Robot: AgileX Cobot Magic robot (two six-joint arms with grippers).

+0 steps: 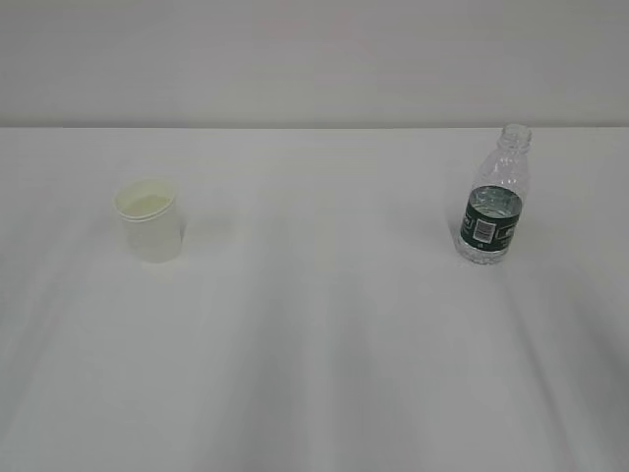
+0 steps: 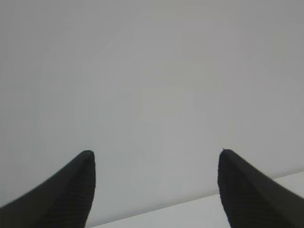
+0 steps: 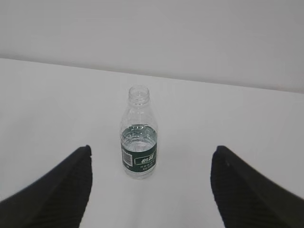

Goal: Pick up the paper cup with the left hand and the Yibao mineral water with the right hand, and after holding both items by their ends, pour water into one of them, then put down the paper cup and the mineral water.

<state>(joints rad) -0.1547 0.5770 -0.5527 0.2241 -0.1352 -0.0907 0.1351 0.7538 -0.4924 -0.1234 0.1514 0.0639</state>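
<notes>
We see neither arm in the exterior view. In both wrist views the fingers (image 2: 71, 190) (image 3: 251, 190) run off the bottom edge, so only their tips show. The left wrist view never catches the cup (image 1: 149, 219). The lettering on the bottle (image 3: 138, 137) label is too small for us to read, and its water level is hard to judge.

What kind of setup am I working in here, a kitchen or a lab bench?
Likely a bare test bench, not a kitchen: a plain white table, a blank wall behind, and only a paper cup and an uncapped water bottle.
</notes>
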